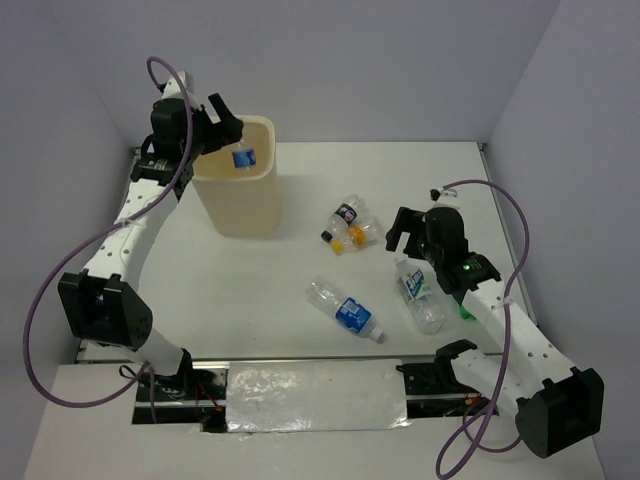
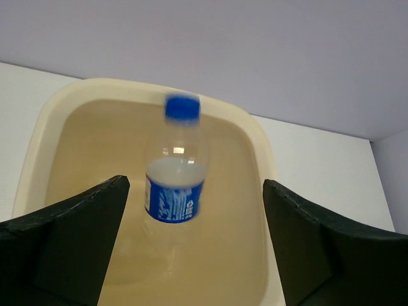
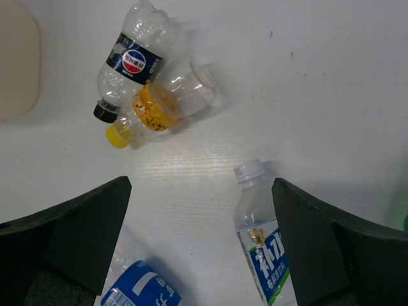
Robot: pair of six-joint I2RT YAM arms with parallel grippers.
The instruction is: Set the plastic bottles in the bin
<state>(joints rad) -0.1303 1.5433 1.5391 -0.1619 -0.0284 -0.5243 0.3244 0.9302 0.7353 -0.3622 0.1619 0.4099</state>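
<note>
Our right gripper [image 3: 199, 191], wide open and empty, hovers above the white-capped bottle [image 3: 262, 255], which lies cap-away just inside one finger. Our left gripper [image 2: 194, 191] gapes over the bin [image 2: 95, 89], gripping nothing.

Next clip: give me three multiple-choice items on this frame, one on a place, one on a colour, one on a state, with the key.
1. The blue-capped bottle is:
A) lying flat, far from the bin
B) over the bin, between the left jaws
C) in the right jaws

2. The dark-labelled bottle beside the yellow-capped bottle has a cap that is:
A) white
B) black
C) red

3. The right jaws are:
A) open, empty
B) shut on a bottle
C) shut, empty

Key:
1 B, the left wrist view shows it above the bin's inside, touching neither jaw.
2 B, the right wrist view shows a black cap.
3 A, they stand wide apart with nothing gripped.
</note>
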